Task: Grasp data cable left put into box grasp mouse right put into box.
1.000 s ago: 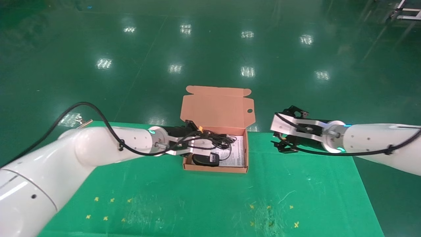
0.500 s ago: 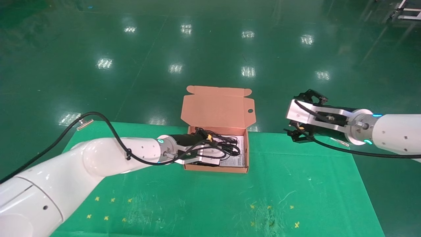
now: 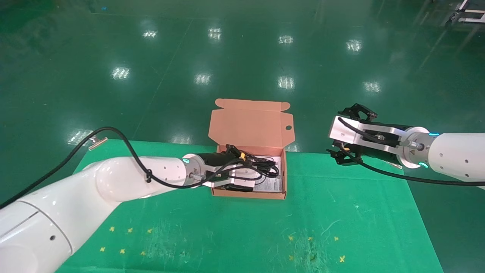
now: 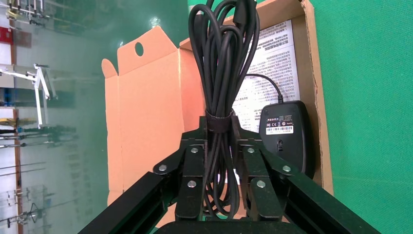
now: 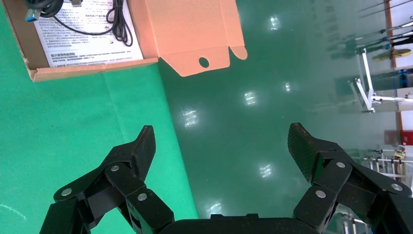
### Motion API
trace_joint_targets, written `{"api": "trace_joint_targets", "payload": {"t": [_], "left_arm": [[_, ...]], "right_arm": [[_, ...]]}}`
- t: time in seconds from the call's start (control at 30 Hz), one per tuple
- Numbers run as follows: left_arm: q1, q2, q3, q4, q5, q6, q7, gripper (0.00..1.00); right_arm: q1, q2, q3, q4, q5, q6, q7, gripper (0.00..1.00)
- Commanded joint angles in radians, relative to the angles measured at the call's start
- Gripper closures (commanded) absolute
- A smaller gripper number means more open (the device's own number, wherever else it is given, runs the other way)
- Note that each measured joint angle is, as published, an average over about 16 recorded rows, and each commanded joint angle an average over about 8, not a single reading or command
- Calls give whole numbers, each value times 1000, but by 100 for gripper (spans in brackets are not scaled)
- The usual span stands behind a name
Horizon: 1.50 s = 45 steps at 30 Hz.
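The orange-brown box [image 3: 248, 195] stands open at the mat's far edge, its lid [image 3: 250, 125] upright. My left gripper [image 3: 248, 172] hovers over the box, shut on the data cable [image 3: 265, 167], a strapped black bundle. In the left wrist view the gripper [image 4: 220, 124] clamps the bundle [image 4: 221, 73] at its strap. The mouse [image 4: 285, 136] lies in the box, label side up, on the white printed sheet [image 4: 277, 58]. In the head view the mouse [image 3: 237, 188] is mostly hidden under the gripper. My right gripper [image 3: 341, 134] is open and empty, right of the box at the mat's far edge [image 5: 221, 130].
The green mat [image 3: 242, 227] covers the table, with small yellow marks near the front. Its far edge runs just behind the box, with shiny green floor [image 3: 242, 57] beyond. The right wrist view shows the box [image 5: 87, 68] and the mouse's thin cord [image 5: 119, 29].
My left gripper has carried the data cable to the right and farther over the box, covering most of the mouse. My right gripper has pulled back to the right and risen, then held still.
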Motion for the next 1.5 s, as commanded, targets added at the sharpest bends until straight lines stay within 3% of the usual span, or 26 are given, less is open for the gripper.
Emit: {"api": "trace_joint_targets", "payload": {"t": [0.03,0.4,0.63,0.87,1.03,1.5], "left_arm": [[0,0,-1,0,3,0,1,0],[-9,-27,-8,-32,8,-11,-3,0],[-101,-33,-27,-14,11,-75,-41,0],[-159,-33,-50,17,2,-114,-67,0],[-139,-68,-97,-10,-39,-70,-93,0],[2,-235,-292,-171,-223,184,-199,0]], "right_arm": [[-1,-1,0,-3,2,0,-2,0],[4,1,7,-5,8,12,-8,0],[48,33,27,26,-21,34,-27,0],[83,46,27,59,-47,-2,-51,0],[61,51,68,68,-7,-51,-65,0],[-102,72,312,79,247,-279,-128,0]]}}
